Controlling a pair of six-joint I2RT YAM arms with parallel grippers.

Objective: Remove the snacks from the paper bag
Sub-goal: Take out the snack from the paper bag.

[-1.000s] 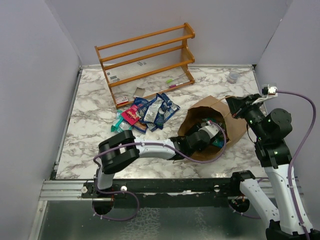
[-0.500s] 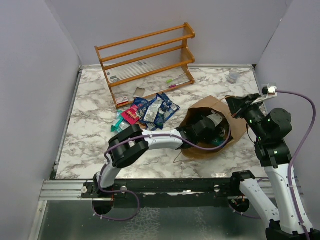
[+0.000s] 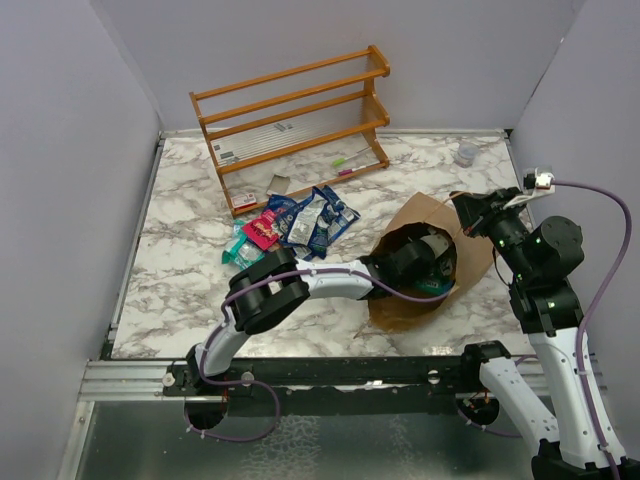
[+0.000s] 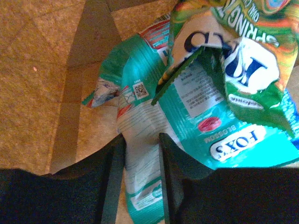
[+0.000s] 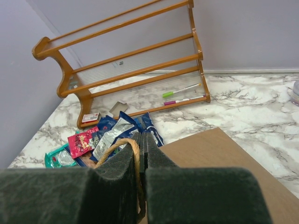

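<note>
Teal packet lies between left tool's parted fingers; right tool pinches paper bag's handle.

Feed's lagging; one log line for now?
left gripper: open, in paper bag, over teal packet | right gripper: shut on bag handle | packets outside: piled by rack

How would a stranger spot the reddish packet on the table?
Find the orange wooden shelf rack at the back of the white marble table; a heap of shiny foil packets lies before it. The red-pink packet sits on the heap's left side, the only red one among blue-and-white and teal.
</note>
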